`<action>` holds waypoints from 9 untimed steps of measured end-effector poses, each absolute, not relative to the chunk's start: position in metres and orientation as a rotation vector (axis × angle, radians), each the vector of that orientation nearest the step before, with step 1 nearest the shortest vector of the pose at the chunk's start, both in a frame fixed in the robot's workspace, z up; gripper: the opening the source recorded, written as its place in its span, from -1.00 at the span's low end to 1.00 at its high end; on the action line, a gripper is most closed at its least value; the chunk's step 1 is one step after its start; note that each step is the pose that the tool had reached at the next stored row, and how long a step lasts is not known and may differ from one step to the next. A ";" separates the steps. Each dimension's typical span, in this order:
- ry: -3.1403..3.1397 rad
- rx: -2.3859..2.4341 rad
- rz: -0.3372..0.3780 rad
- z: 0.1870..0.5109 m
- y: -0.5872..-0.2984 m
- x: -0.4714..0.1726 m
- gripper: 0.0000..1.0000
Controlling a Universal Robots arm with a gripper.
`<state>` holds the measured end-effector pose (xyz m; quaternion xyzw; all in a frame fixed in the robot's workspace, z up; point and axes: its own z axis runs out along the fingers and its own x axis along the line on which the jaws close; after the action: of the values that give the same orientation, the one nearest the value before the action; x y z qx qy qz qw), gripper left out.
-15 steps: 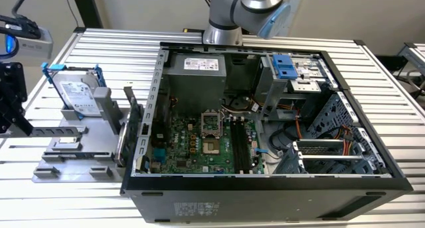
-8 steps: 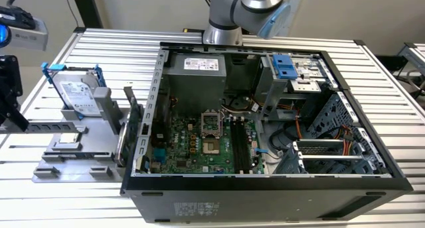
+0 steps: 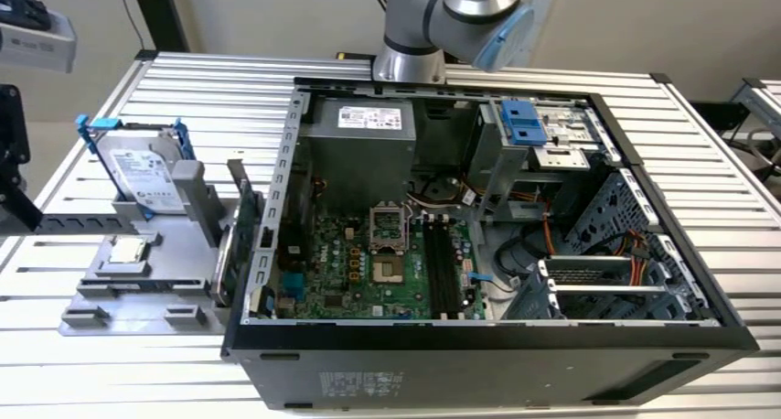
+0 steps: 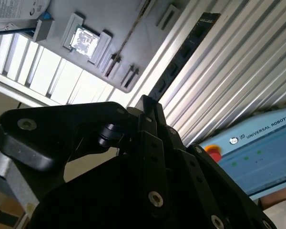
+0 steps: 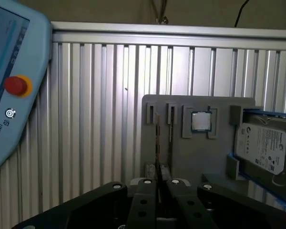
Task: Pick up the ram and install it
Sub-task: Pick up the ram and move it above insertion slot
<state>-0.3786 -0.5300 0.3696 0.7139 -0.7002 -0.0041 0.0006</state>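
Observation:
The ram point(image 3: 248, 229) is a long, dark stick held in my gripper above the grey holder point(image 3: 146, 286), on the side away from the computer case. In the first wrist view the ram point(image 5: 157, 138) shows edge-on as a thin line running under my fingers. In the second wrist view the ram point(image 4: 183, 55) is a dark strip with small dark rectangles. My gripper point(image 5: 157, 185) hangs well above the holder, with the ram in it. Its black fingers point(image 4: 145, 107) lie together, shut on the ram. My arm point(image 3: 445, 12) rises at the back of the table.
The open computer case point(image 3: 488, 341) holds the motherboard, with black slots point(image 3: 440, 268). The holder carries a hard drive point(image 3: 144, 174), a square silver chip point(image 5: 200, 121) and an upright board point(image 3: 234, 181). A light blue pendant with a red button point(image 5: 15, 86) lies on the ribbed table.

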 end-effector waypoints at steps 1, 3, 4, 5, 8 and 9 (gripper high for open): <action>-2.199 2.242 -0.013 0.373 -0.530 -0.379 -1.00; -2.199 2.242 -0.013 0.379 -0.530 -0.379 -1.00; -2.199 2.242 -0.013 0.381 -0.530 -0.379 -1.00; -2.199 2.242 -0.013 0.382 -0.530 -0.379 -1.00; -2.199 2.242 -0.013 0.386 -0.530 -0.379 -1.00; -2.199 2.242 -0.013 0.388 -0.530 -0.379 -1.00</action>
<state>-0.3786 -0.5300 0.3877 0.7139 -0.7002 -0.0041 0.0005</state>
